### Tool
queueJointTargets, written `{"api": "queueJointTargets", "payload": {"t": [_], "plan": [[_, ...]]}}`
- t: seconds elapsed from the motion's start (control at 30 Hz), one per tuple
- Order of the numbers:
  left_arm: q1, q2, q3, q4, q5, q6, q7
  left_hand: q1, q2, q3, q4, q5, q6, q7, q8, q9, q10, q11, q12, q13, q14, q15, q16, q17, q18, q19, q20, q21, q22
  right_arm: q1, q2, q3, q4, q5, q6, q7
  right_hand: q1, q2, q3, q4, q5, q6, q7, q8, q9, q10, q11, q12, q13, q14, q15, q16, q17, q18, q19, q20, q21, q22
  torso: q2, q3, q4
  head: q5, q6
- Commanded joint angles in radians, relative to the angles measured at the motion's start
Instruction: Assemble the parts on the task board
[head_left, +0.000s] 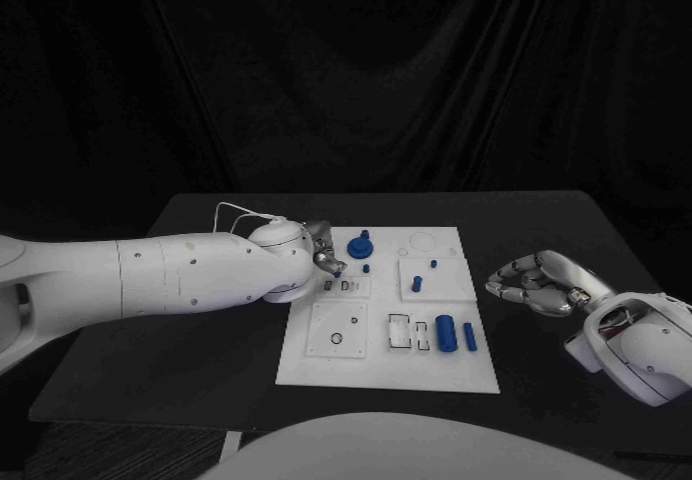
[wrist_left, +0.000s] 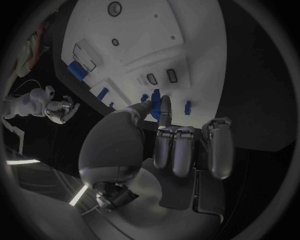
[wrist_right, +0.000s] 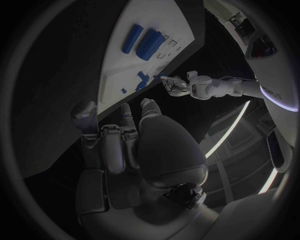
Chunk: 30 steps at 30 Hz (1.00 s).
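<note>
Risk sits mostly with the left hand (head_left: 320, 255), which hovers over the far left part of the board (head_left: 325, 365). In the left wrist view its thumb and one finger (wrist_left: 165, 107) reach forward to a blue part (wrist_left: 154, 97), while the other fingers stay curled back; whether the part is truly pinched or only touched, I cannot tell. A round blue part (head_left: 361, 244) stands on the board just beyond the fingertips. If the hold is loose, the part could tilt or slip as it is lifted or pressed, and miss its seat. A sideways drift could also knock the small blue pegs (head_left: 369, 268) beside the fingers.

Off the board's right edge, the right hand (head_left: 537, 281) hangs with fingers curled in and nothing in them. Two blue cylinders (head_left: 456, 333) lie between it and the left hand, untouched.
</note>
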Motion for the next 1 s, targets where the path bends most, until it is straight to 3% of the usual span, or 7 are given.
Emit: {"api": "queueJointTargets", "payload": {"t": [0.03, 0.5, 1.0], "plan": [[-0.009, -0.005, 0.001, 0.011, -0.022, -0.063, -0.012, -0.002, 0.005, 0.017, -0.008, 0.001, 0.008, -0.001, 0.007, 0.004, 0.111, -0.015, 0.003, 0.262, 0.106, -0.008, 0.003, 0.264, 0.011, 0.063, -0.006, 0.004, 0.22, -0.004, 0.0, 0.0, 0.005, -0.002, -0.023, -0.007, 0.008, -0.002, 0.008, -0.001, 0.004, -0.006, 0.002, -0.005, -0.001, 0.067, 0.005, -0.006, 0.113, 0.05, -0.003, -0.004, 0.165, 0.014, -0.009, 0.0, -0.005, 0.096, 0.0, -0.0002, 0.0001, -0.001, 0.0], [-0.048, -0.008, 0.001, 0.031, -0.022, -0.116, 0.003, -0.003, 0.007, 0.008, 0.006, 0.016, 0.009, -0.001, 0.009, 0.009, 0.111, -0.015, 0.003, 0.262, 0.106, -0.009, 0.003, 0.264, 0.01, 0.063, -0.006, 0.005, 0.221, -0.005, -0.002, 0.0, 0.01, -0.002, -0.035, -0.003, 0.01, -0.004, 0.009, 0.0, 0.005, -0.016, 0.005, -0.011, -0.004, 0.065, 0.007, -0.007, 0.112, 0.049, -0.001, -0.004, 0.165, 0.014, -0.01, 0.002, -0.007, 0.096, 0.0, -0.0001, -0.0004, -0.012, 0.0], [-0.059, 0.008, 0.001, 0.018, -0.022, -0.128, 0.01, -0.008, 0.01, -0.006, 0.023, 0.02, 0.009, 0.0, 0.01, 0.013, 0.111, -0.015, 0.003, 0.262, 0.106, -0.009, 0.003, 0.264, 0.011, 0.063, -0.007, 0.002, 0.22, -0.006, -0.003, 0.0, 0.01, -0.002, -0.038, -0.002, 0.01, -0.004, 0.009, 0.0, 0.006, -0.016, 0.005, -0.011, -0.004, 0.066, 0.007, -0.007, 0.112, 0.049, -0.001, -0.004, 0.164, 0.014, -0.01, 0.002, -0.007, 0.096, 0.001, -0.0002, -0.0002, -0.01, 0.0]]}}
